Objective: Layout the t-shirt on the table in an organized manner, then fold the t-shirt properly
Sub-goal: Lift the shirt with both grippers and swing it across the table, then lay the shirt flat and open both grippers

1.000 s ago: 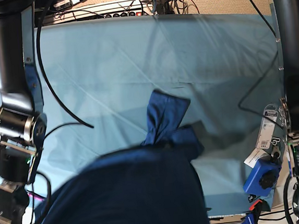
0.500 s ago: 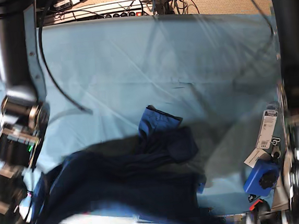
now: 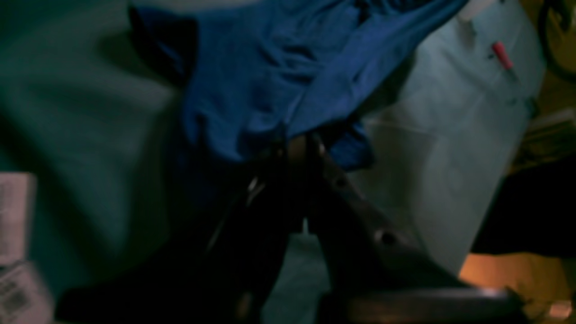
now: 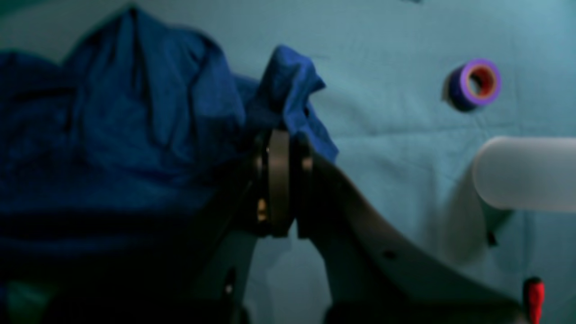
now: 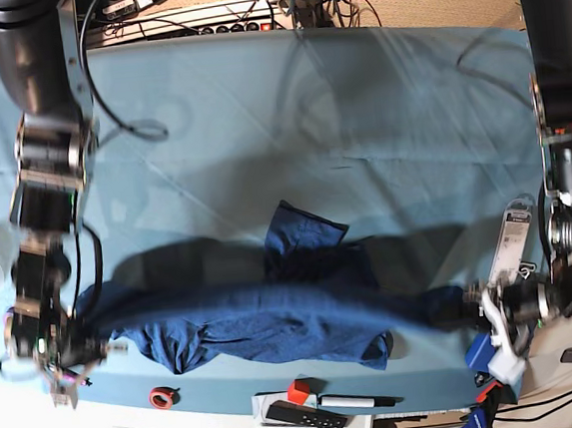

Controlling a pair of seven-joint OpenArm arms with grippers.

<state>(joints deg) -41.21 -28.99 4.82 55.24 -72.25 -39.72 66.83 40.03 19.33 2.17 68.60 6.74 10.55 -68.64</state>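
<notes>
Clearly, in the left wrist view my left gripper (image 3: 297,146) had its fingers (image 3: 315,148) pressed together on a fold of the t-shirt (image 3: 270,72), the blue knit bunching up and away from the pinch over the teal counter (image 3: 450,148). The picture was dark and smeared, so I could not tell how much fabric sat inside the grip. If it was only a thin edge, any hard pull would have stripped it out.

In the right wrist view my right gripper (image 4: 281,139) was likewise clamped tight on a small tuft of the t-shirt (image 4: 135,112), with the rest hanging off to the side in a crumpled mass. A roll of purple tape (image 4: 477,83) lay on the counter (image 4: 382,45) well apart from the cloth; dragged fabric could have swept it along.

In the base view the t-shirt (image 5: 275,320) stretched as a blurred band between my right gripper (image 5: 83,352) and my left gripper (image 5: 475,308), low near the counter's front edge (image 5: 221,392). One part, a sleeve by the look of it, lay folded back near the middle. I judged the main risks to be these: spreading too far apart and losing one corner, laying it down with that part folded under, or dropping the hem onto the red tape ring (image 5: 162,396), the red block (image 5: 298,391) and the marker (image 5: 357,400) along the front edge, or over the edge altogether.
</notes>
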